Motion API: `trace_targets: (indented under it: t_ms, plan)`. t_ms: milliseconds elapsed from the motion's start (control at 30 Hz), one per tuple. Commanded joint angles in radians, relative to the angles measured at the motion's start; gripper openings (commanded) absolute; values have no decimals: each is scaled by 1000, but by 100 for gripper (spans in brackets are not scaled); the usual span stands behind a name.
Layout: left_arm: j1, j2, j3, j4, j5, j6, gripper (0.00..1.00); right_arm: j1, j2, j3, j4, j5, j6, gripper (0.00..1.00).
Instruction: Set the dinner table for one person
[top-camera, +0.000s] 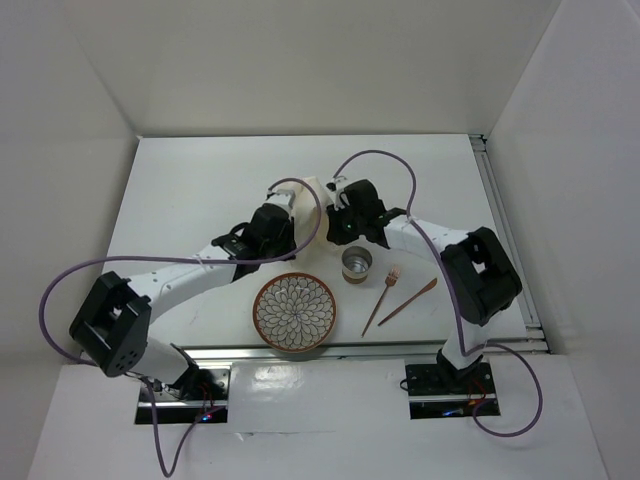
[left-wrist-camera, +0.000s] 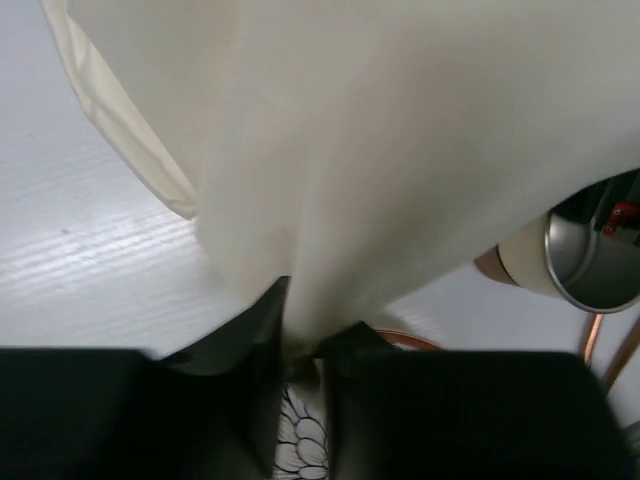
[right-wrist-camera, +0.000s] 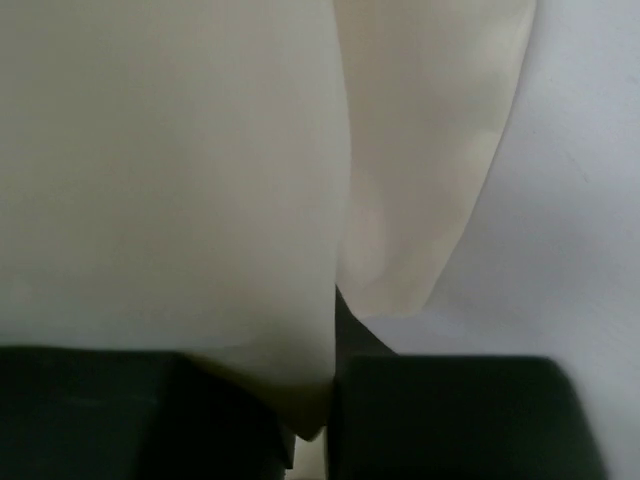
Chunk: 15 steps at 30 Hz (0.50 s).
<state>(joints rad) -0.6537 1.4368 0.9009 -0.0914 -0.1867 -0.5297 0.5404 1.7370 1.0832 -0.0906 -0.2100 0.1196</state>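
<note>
Bunched cloth (left-wrist-camera: 400, 150) was seen clenched in left pincer (left-wrist-camera: 302, 350) and in right pincer (right-wrist-camera: 328, 415), slung between them. Table (top-camera: 190, 190) was seen below both pincers. Plate (top-camera: 294, 312), cup (top-camera: 356, 265) and fork (top-camera: 381, 298) were found behind pincers, toward bases. Risk judged: cup could be tipped if hanging folds were dragged across it; cloth could be left crumpled by uneven pull.

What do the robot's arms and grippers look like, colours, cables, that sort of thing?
The left arm and right arm match: white links joined by chunky black joint housings. A purple cable loops loosely along each. The left gripper and right gripper are plain matte black. The black bases show small coloured lights.
</note>
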Motion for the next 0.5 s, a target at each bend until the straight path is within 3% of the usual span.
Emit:
trace_targets:
  t_ms: [0, 33, 67, 267, 400, 467]
  plan:
    - [-4, 10, 102, -30, -98, -13, 24, -13, 7, 95, 66, 20, 14, 10]
    - [5, 10, 121, -48, -112, 6, 16, -22, 7, 110, 57, 30, 3, 4]
    - [14, 10, 162, -69, -134, 7, 0, -34, 16, 156, 57, 41, 3, 0]
    - [196, 20, 388, -131, -105, 155, 0, -137, 114, 466, -37, 64, -26, 0]
    - [368, 128, 635, -145, -36, 241, 0, -195, 263, 900, -158, 84, -44, 0]
    - [408, 192, 773, -145, 15, 273, 0, -206, 276, 1007, -172, 84, -57, 0]
